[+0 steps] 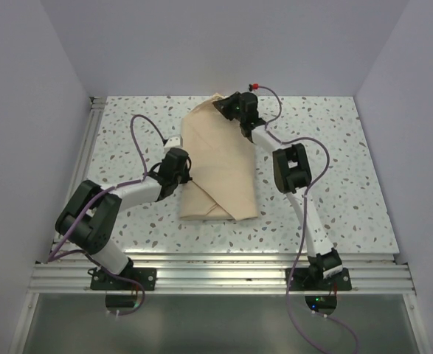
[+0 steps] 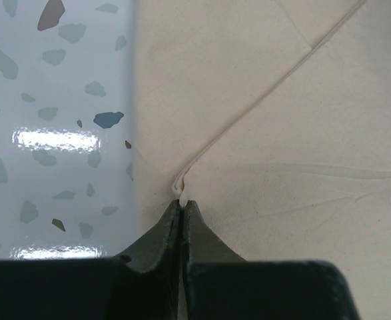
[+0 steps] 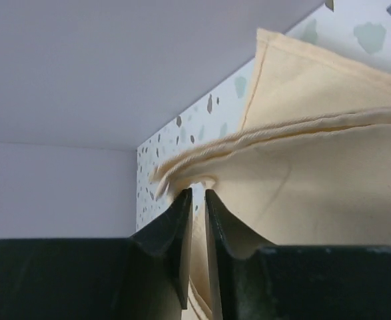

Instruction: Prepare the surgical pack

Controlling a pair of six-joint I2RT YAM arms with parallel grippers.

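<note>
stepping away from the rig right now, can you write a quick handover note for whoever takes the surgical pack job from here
The left gripper is shut, pinching a hem at the left edge of the tan cloth bundle.
The right gripper has its jaws a narrow gap apart at the bundle's far corner hem; nothing is clearly held.
The bundle lies folded over, mid speckled table. No tray or instruments are visible.
Done: the main folds. Left, probably: tidy the far corner, let go, and pull both arms back.
</note>
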